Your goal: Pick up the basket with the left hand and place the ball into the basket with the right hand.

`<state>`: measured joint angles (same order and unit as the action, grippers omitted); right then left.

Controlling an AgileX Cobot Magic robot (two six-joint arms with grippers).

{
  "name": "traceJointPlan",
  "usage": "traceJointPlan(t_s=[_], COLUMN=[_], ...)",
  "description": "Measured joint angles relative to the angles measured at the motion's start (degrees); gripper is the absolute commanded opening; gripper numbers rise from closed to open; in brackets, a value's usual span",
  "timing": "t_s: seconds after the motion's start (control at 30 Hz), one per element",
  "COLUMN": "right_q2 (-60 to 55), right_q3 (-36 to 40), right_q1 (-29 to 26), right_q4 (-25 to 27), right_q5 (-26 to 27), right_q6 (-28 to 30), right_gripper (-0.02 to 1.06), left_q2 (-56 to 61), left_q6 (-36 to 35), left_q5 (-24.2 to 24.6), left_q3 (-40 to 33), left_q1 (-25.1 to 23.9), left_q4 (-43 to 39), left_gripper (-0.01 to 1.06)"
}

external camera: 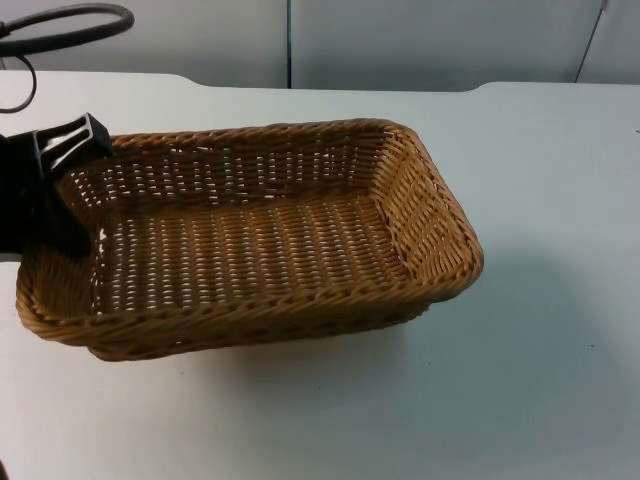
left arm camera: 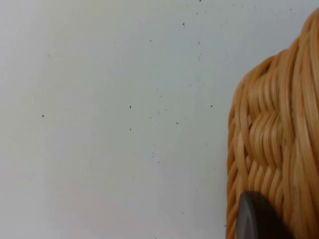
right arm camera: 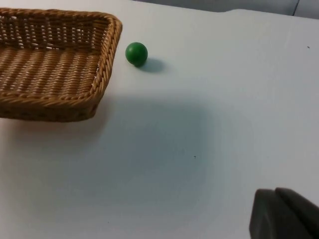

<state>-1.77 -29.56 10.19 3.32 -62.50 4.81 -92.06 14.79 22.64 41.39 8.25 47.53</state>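
We find the wicker basket (external camera: pixel 250 240) in the top view with its long axis running across the picture, its left end at the left pincer (external camera: pixel 62 190). A shadow falls beneath the basket's right end, and in the right wrist view a dark gap shows under the near wall; we judge that the basket is raised from the white tabletop (external camera: pixel 540 380), at least at that end, though we cannot confirm how it sits along its whole length. The interior is bare weave.

The left pincer meets the basket at the left rim. In the left wrist view one black fingertip (left arm camera: pixel 259 219) lies against the outer wicker of the basket (left arm camera: pixel 279 139), so we record this pincer as pinching the basket's rim.

The relation that governs the coming move is in the right wrist view. The green ball (right arm camera: pixel 136 54) rests on the tabletop (right arm camera: pixel 209 149) just beside the basket's (right arm camera: pixel 50 64) corner, apart from the wall and not touching it. It lies ahead of the right pincer (right arm camera: pixel 284 216), well apart from it. The right arm is plainly the nearer one free to reach it, the left being occupied.

Of the right pincer we see part of a black fingertip; it is pressed together, holding nothing. In our judgement the lift is done or nearly so, and the ball is not yet taken.
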Motion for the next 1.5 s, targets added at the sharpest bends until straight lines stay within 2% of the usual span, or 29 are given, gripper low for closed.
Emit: traceJointPlan(t_s=[0.03,0.13,0.2,0.4,0.53,0.57,0.63,0.73,0.77,0.83,0.93,0.97,1.03,1.1,1.13,1.2,1.27,1.3,1.4,1.43,1.47,1.5], right_q2=[0.0,-0.73,-2.91,-9.9,-19.39,-19.39,-26.03,-37.63,-37.63,-45.69,-58.55,-58.55,-65.87,-72.37,-72.37,-78.19,-83.98,-83.98,-91.12,-93.79,-93.79,-96.52], right_q3=[0.0,0.0,0.0,-0.57,-1.09,-1.09,-2.39,-6.59,-6.59,-11.77,-21.59,-21.59,-28.85,-36.63,-36.63,-42.7,-48.96,-48.96,-55.75,-58.03,-58.03,-60.25], right_q1=[0.0,0.0,0.0,0.0,0.0,0.0,0.0,0.0,0.0,0.0,0.0,0.0,0.0,0.0,0.0,0.0,-0.12,-0.12,-0.12,-0.12,-0.12,-0.12], right_q4=[0.0,-5.14,-7.48,-9.67,-13.03,-13.03,-15.54,-18.13,-18.13,-18.81,-19.1,-19.1,-19.1,-18.5,-18.5,-17.43,-13.57,-13.57,-4.58,-1.71,-1.71,1.57], right_q5=[0.0,0.0,0.0,2.64,14.83,14.83,18.49,20.41,20.41,20.56,18.66,18.66,15.5,12.56,12.56,11.27,10.73,10.73,10.39,10.24,10.24,10.2], right_q6=[0.0,-6.3,-8.12,-8.96,-11.14,-11.14,-14.0,-16.36,-16.36,-16.88,-17.02,-17.02,-16.7,-14.84,-14.84,-13.74,-10.16,-10.16,-3.54,-2.26,-2.26,-0.99], right_gripper=[0.0,0.0,0.0,0.0,0.0,0.0,0.0,0.0,0.0,0.0,0.0,0.0,0.0,0.0,0.0,0.0,0.0,0.0,0.0,0.0,0.0,0.0], left_q2=[0.0,0.0,0.0,0.0,0.0,0.0,0.0,0.0,0.0,0.0,0.0,0.0,0.0,0.0,0.0,0.0,0.0,0.0,0.0,0.0,0.0,0.0], left_q6=[0.0,0.0,0.0,0.0,0.0,0.0,0.0,0.0,0.0,0.0,0.0,0.0,0.0,0.0,0.0,0.0,0.0,0.0,0.0,0.0,0.0,0.0], left_q5=[0.0,0.0,0.0,0.12,0.12,0.12,0.12,0.22,0.22,0.22,0.22,0.22,0.22,0.22,0.22,0.22,0.22,0.22,0.22,0.22,0.22,0.22], left_q3=[0.0,0.0,0.0,0.0,0.0,0.0,0.0,0.0,0.0,0.0,0.0,0.0,0.0,0.0,0.0,0.0,0.0,0.0,0.0,0.0,0.0,0.0], left_q1=[0.0,0.0,0.0,0.0,0.0,0.0,0.0,0.0,0.0,0.0,0.0,0.0,0.0,0.0,0.0,0.0,0.0,0.0,0.0,0.0,0.0,0.0], left_q4=[0.0,0.0,0.0,0.0,0.0,0.0,0.0,0.0,0.0,0.0,0.0,0.0,0.0,0.0,0.0,0.0,0.0,0.0,-0.1,-0.1,-0.1,-0.1], left_gripper=[0.0,0.0,0.0,0.0,0.0,0.0,0.0,0.0,0.0,0.0,0.0,0.0,0.0,0.0,0.0,0.0,0.0,0.0,0.0,0.0,0.0,0.0])
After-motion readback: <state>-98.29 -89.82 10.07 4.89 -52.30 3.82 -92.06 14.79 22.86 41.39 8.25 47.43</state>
